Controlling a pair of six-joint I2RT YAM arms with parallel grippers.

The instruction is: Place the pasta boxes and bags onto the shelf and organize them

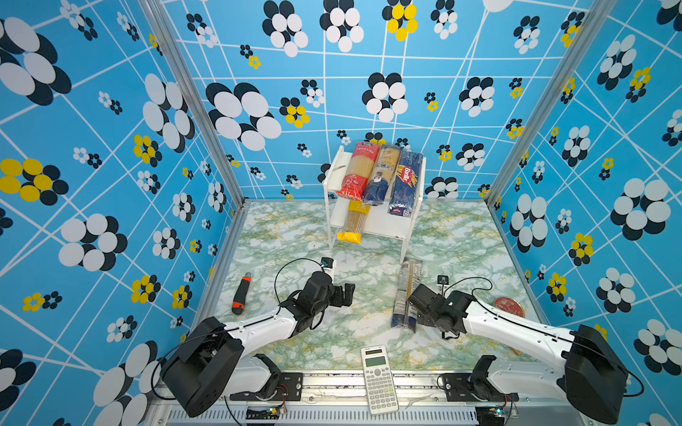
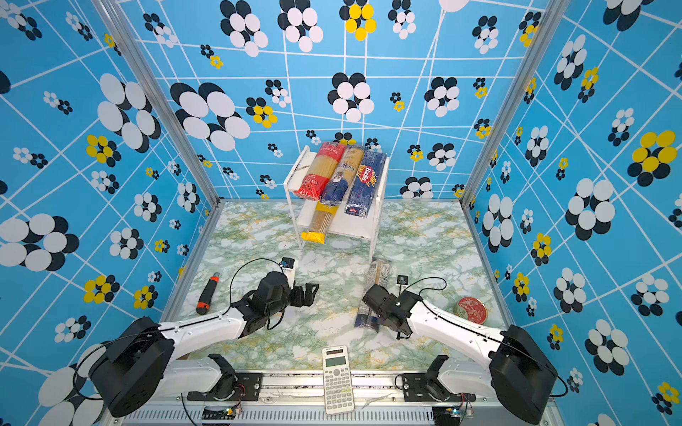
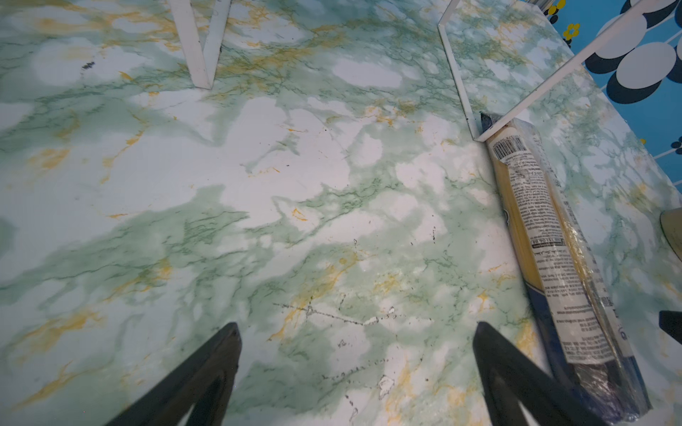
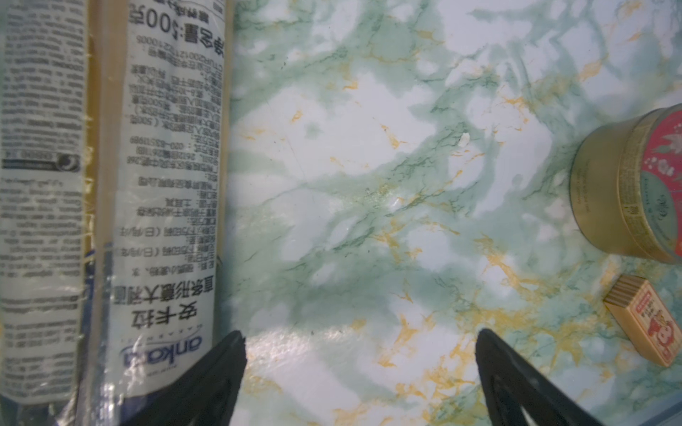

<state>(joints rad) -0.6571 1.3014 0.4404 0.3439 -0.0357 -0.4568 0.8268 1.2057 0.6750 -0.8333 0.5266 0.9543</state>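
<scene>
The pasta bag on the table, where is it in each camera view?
Top view: the pasta bag lies right of centre, before the shelf.
Top view: the pasta bag, same spot.
Left wrist view: the pasta bag ends at a shelf leg's foot.
Right wrist view: the pasta bag, close up, white label showing.
Shared landmark: the red-lidded tin, in both top views and the right wrist view.

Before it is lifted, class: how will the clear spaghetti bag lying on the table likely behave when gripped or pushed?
The clear spaghetti bag is packed with long straight strands, so it probably stays stiff, though bending could snap them. Its glossy film may slip in a grip. It looks rounded, so a sideways push might roll it.
</scene>
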